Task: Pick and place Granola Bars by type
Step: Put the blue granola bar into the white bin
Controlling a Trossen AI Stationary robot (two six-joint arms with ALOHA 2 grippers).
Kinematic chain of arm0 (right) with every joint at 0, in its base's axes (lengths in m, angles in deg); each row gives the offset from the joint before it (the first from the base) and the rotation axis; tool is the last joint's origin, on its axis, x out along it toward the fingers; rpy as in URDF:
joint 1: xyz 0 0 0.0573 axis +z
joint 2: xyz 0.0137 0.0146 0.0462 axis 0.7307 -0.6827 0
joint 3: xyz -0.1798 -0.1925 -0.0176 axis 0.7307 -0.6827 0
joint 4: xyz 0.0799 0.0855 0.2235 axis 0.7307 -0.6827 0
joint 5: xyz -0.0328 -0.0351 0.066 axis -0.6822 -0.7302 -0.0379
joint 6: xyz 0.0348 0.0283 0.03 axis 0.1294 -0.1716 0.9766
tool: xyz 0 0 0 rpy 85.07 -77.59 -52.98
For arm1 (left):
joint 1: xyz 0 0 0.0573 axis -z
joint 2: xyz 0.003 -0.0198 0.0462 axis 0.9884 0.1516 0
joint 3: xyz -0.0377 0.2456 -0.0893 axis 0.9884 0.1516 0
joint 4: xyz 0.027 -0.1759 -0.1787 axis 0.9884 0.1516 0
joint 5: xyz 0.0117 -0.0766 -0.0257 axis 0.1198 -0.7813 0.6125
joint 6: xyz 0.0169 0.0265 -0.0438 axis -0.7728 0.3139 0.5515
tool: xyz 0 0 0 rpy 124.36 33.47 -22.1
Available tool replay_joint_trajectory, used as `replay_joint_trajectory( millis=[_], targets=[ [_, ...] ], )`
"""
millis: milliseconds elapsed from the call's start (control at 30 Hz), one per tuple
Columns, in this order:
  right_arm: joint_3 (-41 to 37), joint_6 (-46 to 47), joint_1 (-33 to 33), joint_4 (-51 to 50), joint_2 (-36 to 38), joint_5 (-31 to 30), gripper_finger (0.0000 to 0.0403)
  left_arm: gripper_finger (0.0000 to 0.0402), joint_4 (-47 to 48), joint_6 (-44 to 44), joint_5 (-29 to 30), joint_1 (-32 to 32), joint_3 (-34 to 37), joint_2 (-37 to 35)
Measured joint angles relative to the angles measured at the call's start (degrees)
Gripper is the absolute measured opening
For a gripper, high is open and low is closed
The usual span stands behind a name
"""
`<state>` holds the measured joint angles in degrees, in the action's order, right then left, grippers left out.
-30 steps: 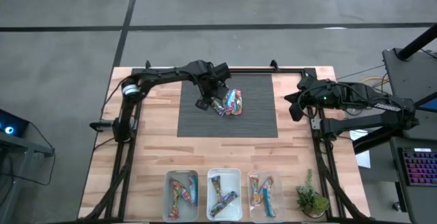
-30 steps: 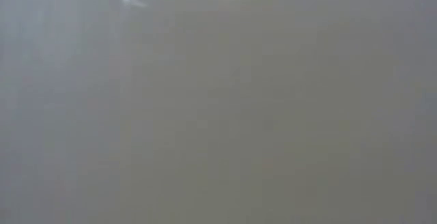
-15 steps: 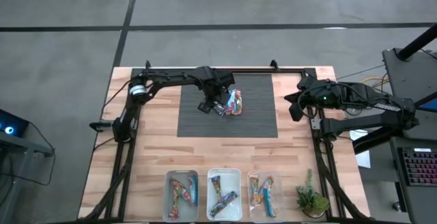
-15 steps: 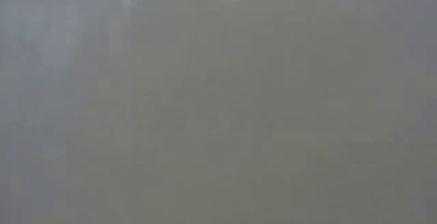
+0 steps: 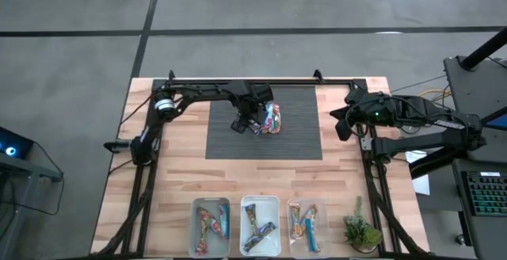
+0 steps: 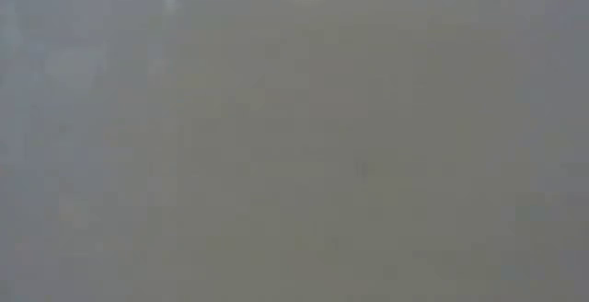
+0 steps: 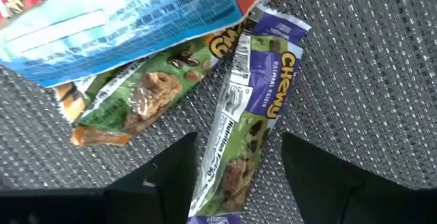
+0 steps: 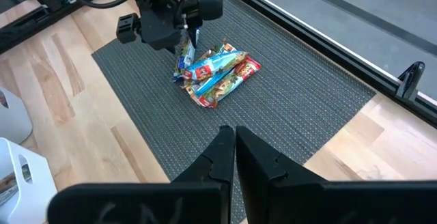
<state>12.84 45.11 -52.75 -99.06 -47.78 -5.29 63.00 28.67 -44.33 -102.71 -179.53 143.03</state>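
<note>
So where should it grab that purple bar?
Probably across the purple bar's narrow middle, from straight above. It lies flat on the mat, and the left gripper's open fingers already straddle its free end; the other end lies beside the blue wrapper.

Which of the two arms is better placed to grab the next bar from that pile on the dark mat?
Probably the left: its end effector is open astride a purple-wrapped granola bar in the pile. The right end effector is shut, off the mat.
</note>
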Motion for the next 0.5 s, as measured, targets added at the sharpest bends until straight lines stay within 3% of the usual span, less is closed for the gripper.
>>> replay_joint_trajectory(
  millis=[500],
  targets=[
    [0.0,0.0,0.0,0.0,0.0,0.0,0.0009,0.0193,-1.4,0.4,0.0,0.0,2.1,1.0]
  ],
)
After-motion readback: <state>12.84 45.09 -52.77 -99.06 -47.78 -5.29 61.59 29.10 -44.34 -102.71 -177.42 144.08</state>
